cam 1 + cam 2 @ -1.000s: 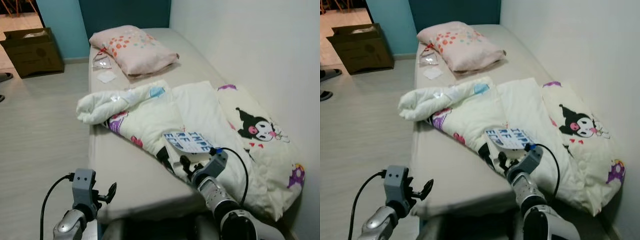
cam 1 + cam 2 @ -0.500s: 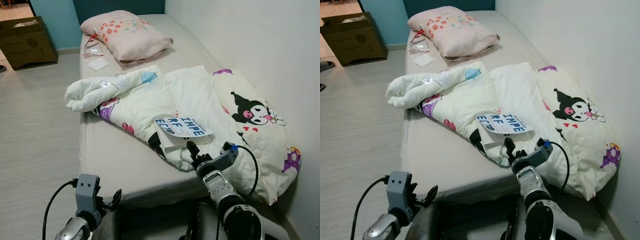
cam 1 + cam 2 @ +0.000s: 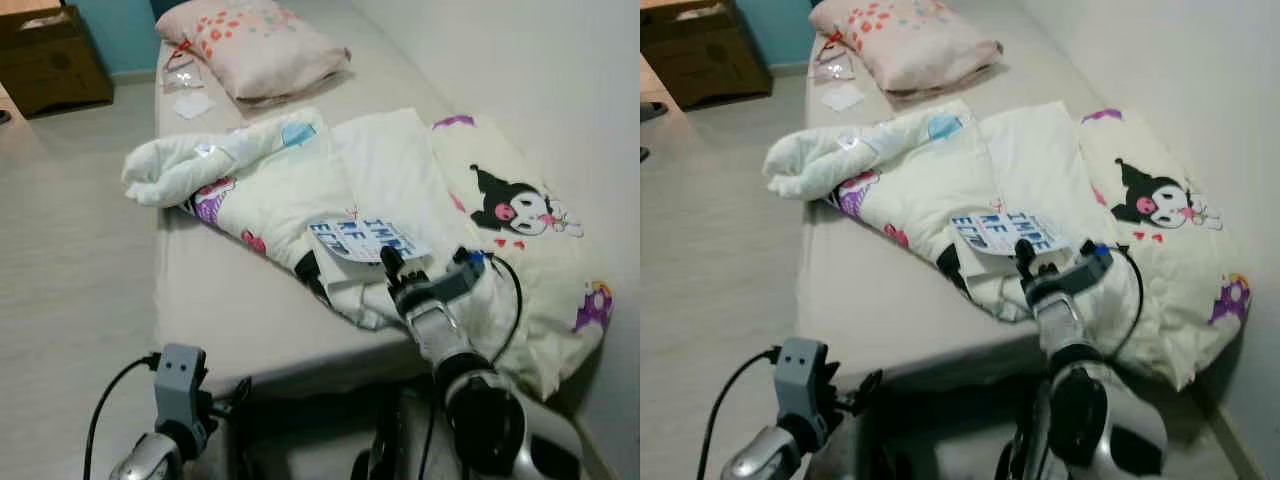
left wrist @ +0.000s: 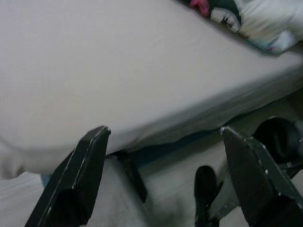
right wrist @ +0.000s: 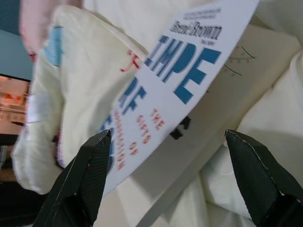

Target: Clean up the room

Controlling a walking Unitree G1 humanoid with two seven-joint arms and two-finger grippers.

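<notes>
Both eye views look forward and down from the head, along the bed toward the pillow, and share nearly the same scene. The left wrist view looks low and close at the mattress edge. The right wrist view sits very near the book on the quilt.

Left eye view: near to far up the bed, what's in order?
Right gripper → book → rolled blanket → white packet → pink pillow.
</notes>
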